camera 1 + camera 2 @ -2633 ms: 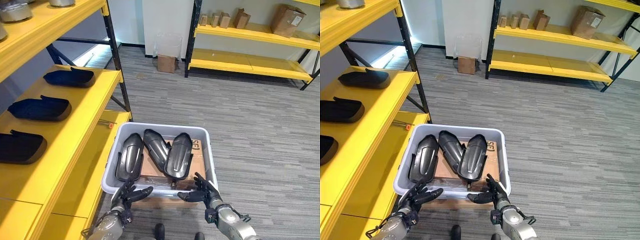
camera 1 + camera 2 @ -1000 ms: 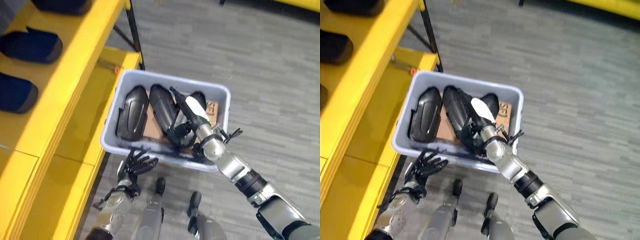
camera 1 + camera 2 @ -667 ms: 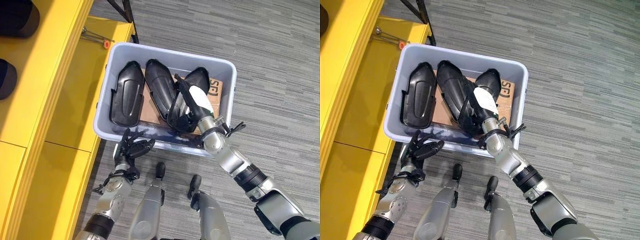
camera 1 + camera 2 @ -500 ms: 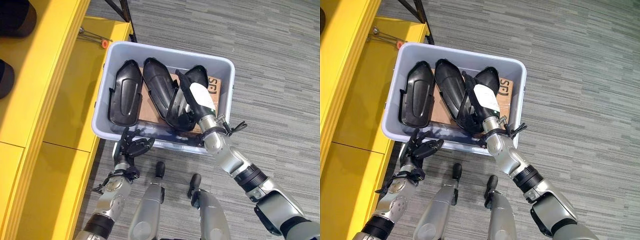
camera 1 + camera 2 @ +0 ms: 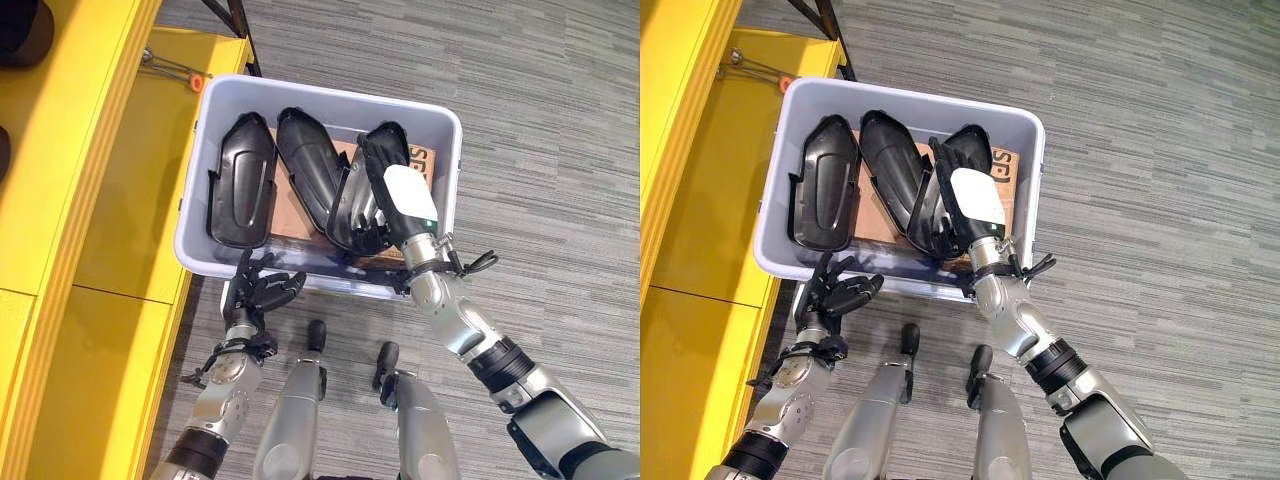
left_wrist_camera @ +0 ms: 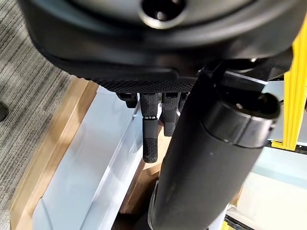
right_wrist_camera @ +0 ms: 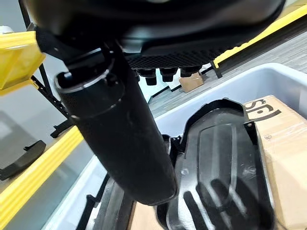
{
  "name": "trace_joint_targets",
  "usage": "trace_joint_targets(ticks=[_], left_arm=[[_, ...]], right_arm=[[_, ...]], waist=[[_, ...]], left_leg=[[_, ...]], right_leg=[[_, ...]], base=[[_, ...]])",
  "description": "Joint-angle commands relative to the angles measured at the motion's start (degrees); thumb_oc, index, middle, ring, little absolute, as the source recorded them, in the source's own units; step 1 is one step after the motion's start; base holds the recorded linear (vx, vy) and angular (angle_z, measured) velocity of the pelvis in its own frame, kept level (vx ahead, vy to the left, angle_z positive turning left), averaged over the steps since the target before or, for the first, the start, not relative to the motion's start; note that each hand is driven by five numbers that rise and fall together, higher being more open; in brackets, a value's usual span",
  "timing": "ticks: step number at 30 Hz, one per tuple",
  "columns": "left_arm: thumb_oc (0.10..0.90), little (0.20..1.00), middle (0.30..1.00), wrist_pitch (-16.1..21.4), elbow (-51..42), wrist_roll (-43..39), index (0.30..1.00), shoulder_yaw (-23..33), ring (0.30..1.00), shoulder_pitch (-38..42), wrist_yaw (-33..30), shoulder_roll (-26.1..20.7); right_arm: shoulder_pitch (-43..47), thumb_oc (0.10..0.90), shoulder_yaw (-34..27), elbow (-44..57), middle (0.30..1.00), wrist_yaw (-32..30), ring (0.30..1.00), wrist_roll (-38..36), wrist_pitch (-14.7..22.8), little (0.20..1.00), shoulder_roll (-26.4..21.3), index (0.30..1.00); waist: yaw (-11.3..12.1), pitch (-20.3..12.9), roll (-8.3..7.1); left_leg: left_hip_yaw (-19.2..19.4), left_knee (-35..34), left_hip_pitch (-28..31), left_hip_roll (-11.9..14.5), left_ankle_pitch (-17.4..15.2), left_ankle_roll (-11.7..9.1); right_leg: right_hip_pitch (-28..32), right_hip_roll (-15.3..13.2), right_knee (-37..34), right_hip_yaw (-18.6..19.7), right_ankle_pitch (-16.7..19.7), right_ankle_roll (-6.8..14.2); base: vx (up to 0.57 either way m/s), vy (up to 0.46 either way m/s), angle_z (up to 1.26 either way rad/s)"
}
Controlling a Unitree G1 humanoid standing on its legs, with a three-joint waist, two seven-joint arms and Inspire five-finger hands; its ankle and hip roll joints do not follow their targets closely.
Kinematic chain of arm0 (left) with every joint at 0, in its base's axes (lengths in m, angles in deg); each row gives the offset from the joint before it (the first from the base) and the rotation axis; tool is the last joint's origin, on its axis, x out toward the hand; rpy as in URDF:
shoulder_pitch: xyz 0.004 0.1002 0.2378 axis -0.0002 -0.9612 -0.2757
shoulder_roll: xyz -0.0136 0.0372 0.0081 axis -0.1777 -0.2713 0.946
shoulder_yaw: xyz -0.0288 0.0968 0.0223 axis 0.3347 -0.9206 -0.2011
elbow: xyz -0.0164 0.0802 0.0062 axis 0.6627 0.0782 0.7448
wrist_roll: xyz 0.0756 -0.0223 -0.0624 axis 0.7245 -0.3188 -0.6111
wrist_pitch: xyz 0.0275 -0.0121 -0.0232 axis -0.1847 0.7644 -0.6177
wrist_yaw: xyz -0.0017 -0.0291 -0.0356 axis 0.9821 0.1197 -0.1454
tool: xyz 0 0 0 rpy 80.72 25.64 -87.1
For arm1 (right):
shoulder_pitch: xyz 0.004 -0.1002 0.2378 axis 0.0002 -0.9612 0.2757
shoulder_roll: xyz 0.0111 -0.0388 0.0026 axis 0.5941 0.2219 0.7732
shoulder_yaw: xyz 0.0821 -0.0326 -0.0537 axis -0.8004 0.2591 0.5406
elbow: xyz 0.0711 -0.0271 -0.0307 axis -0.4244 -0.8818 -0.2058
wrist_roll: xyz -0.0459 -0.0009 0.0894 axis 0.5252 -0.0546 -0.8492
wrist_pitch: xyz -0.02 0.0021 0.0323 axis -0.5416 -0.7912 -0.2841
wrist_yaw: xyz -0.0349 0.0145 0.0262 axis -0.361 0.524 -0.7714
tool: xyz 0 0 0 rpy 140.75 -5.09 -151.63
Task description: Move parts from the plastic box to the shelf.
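Observation:
Three black moulded parts lie side by side in the grey plastic box: a left part, a middle part and a right part. My right hand, white cover on its back, reaches into the box over the right part with its fingers stretched along it and not closed round it. Its thumb stands out above the part. My left hand is outside the box's near wall, fingers spread, holding nothing.
A cardboard sheet lies under the parts. The yellow shelf runs along the left, its lower board touching the box's left side, with an orange-tipped tool on it. Dark parts rest on the upper board. Grey floor lies to the right.
The camera has tilted down onto the box. My right hand has come from the box's near rim into the box, over the right part. The left hand stays at the near wall.

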Motion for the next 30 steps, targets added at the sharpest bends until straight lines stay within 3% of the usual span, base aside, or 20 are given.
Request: trace_joint_targets(ticks=[1,12,30], left_arm=[[0.900,1.000,1.000,0.9,-5.4,1.2,1.000,0.0,1.000,-0.2,-0.8,0.2],[0.900,1.000,1.000,0.4,-6.0,2.2,1.000,0.4,1.000,0.6,-1.5,-0.1],[0.900,1.000,1.000,-0.1,-5.9,2.5,1.000,0.9,1.000,0.7,-4.1,0.4]], right_arm=[[3.1,0.900,-0.8,9.8,1.000,-3.7,1.000,4.7,2.6,1.000,0.8,1.000],[3.4,0.900,1.3,10.9,1.000,-1.0,1.000,8.8,1.6,1.000,1.3,1.000],[1.1,0.900,2.4,16.1,1.000,-1.2,1.000,4.5,2.7,1.000,3.1,1.000]], waist=[[-0.2,-1.9,-0.98],[0.3,-0.5,-2.04],[0.0,0.0,-3.49]], left_leg=[[2.9,7.1,2.1,2.1,-12.7,0.4],[3.1,7.6,1.4,2.1,-12.9,0.6],[3.3,7.8,0.0,2.2,-13.0,0.8]], right_leg=[[1.3,-3.4,-3.5,0.5,0.1,3.0],[1.2,-3.3,-3.6,0.2,0.4,3.2],[0.1,-2.9,-3.8,-0.1,0.9,3.2]], base=[[0.00,0.000,0.00],[0.00,0.000,0.00],[0.00,0.000,0.00]])
